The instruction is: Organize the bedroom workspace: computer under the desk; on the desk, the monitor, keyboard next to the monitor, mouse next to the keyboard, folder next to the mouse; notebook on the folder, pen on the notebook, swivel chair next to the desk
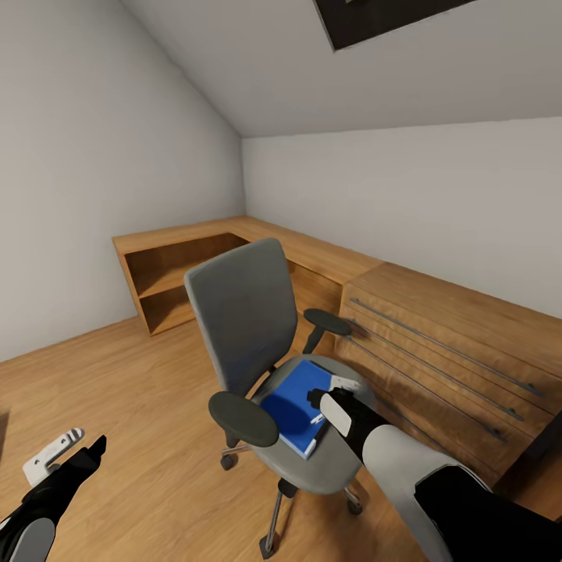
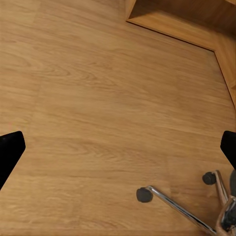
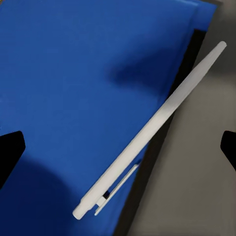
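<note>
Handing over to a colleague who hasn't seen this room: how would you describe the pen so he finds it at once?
Find the grey swivel chair in front of the wooden drawer chest. On its seat lies a blue folder. The pen is the thin white stick lying along the folder's edge, under the right gripper.

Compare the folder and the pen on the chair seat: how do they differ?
Color: the folder is bright blue; the pen is white.
Shape: the folder is a broad flat rectangle; the pen is a thin tapered stick with a clip.
Placement: the folder lies flat on the swivel chair seat; the pen lies slantwise along the folder's edge, one end past it over the grey seat.
Shared: both are on the seat, below the right pincer.
</note>
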{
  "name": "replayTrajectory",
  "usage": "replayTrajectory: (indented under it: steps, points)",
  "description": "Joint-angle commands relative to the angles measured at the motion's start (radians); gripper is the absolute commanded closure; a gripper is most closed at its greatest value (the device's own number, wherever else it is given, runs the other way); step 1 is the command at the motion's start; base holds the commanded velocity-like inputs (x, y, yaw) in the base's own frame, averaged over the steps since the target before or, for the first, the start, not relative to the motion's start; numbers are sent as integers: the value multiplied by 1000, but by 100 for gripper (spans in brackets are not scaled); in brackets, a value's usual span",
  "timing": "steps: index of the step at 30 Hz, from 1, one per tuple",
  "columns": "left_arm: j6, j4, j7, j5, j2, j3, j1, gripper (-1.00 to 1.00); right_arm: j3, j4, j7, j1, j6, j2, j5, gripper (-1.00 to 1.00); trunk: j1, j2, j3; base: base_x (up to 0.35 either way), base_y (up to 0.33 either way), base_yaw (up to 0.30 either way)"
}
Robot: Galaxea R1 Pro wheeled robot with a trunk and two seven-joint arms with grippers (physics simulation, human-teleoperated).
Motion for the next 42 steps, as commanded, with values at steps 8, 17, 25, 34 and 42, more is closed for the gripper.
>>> replayTrajectory:
  steps: [8, 17, 25, 34, 42]
  points:
    - [3, -2, 7, 10, 0, 0, 0, -100, 4, -1, -6, -1, 6, 0, -2, -100, 15, -29, -14, 0, 0, 0]
    - [3, -2, 7, 10, 0, 0, 0, -100, 2, -2, -6, -1, 3, 0, -2, -100, 23, -43, -20, 0, 0, 0]
    - [3, -2, 7, 10, 0, 0, 0, -100, 0, -3, -6, -1, -1, 0, -3, -100, 23, -43, -20, 0, 0, 0]
    - [3, -2, 7, 10, 0, 0, 0, -100, -29, -3, -6, -1, -2, -16, -4, -100, 35, -64, -29, 0, 0, 0]
    - [3, -2, 7, 10, 0, 0, 0, -100, -42, -3, -6, -1, -2, -18, -4, -100, 50, -92, -42, 0, 0, 0]
